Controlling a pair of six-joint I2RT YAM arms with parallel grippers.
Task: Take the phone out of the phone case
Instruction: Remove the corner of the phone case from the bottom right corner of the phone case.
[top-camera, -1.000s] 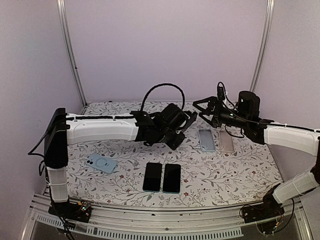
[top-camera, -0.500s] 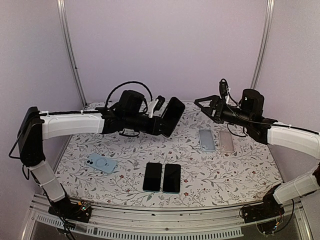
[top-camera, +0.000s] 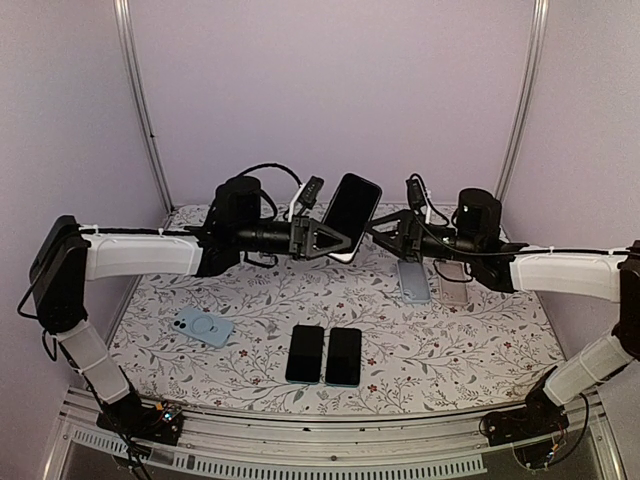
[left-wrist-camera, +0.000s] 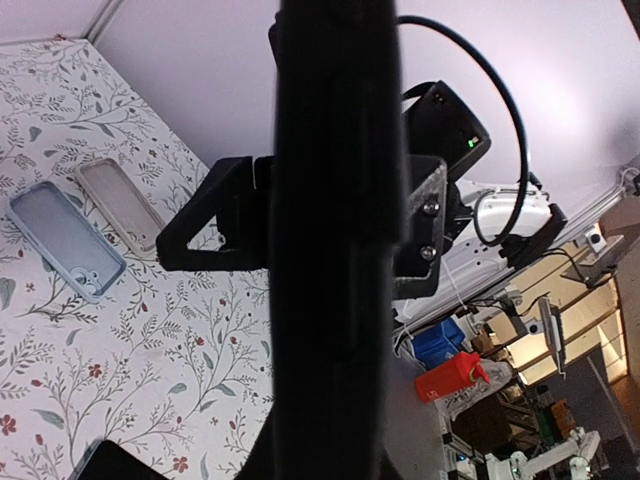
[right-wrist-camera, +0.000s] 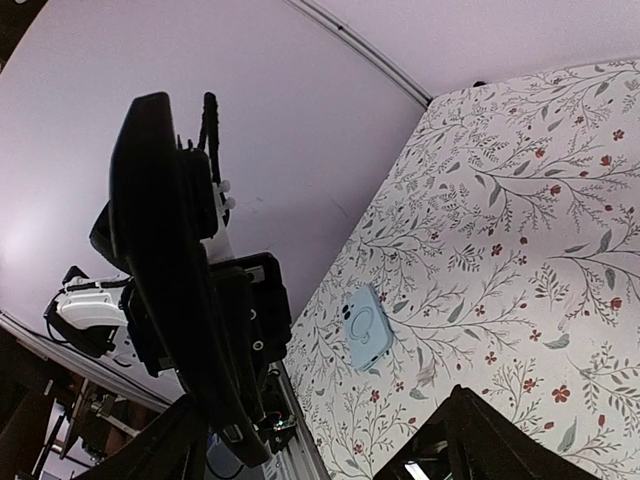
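Black and glossy, the slab-shaped phone (top-camera: 352, 212) hung tilted in the air above the middle of the floral-print desk (top-camera: 480, 340), its top leaning to your right. Your left tool (top-camera: 330, 240) was clenched on the phone's lower end. The phone case could not be told apart from the phone in any view. Both wrist cameras gave you only a dark bar seen edge-on.

Your right tool (top-camera: 380, 232) was released, its fingers spread, just beside the phone's lower right edge. From the left wrist camera its fingers (left-wrist-camera: 205, 235) showed on either side of that dark bar, but whether they touched it could not be told.

Down on the desk you had a light blue case with a round ring (top-camera: 203, 326) at the left and a pair of black phones (top-camera: 305, 353) lying side by side near the front edge. A blue-grey empty case (top-camera: 413, 280) lay just beside a clear beige case (top-camera: 453, 285) under the right arm. Any lettering on these was too small to read.
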